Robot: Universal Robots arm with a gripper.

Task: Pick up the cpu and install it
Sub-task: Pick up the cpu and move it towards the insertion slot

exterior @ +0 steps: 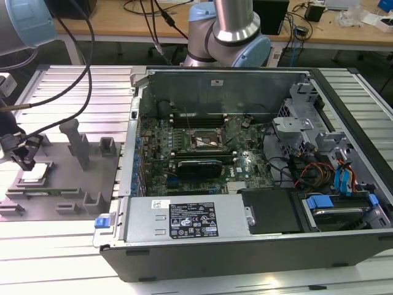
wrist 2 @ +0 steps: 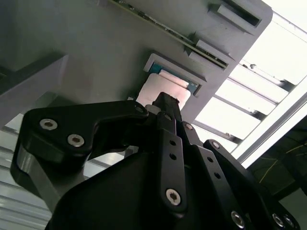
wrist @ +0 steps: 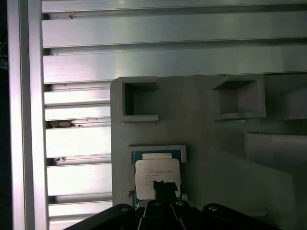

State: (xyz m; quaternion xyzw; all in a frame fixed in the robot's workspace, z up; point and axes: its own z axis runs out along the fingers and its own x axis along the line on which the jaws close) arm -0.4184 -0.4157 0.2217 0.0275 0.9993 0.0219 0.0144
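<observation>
End effector [wrist: 165, 188], clenched with nothing in its grip, hangs just over the cpu [wrist: 156, 171], which lies in a recess of the grey fixture plate [exterior: 67, 181] at the exterior view's left.
</observation>
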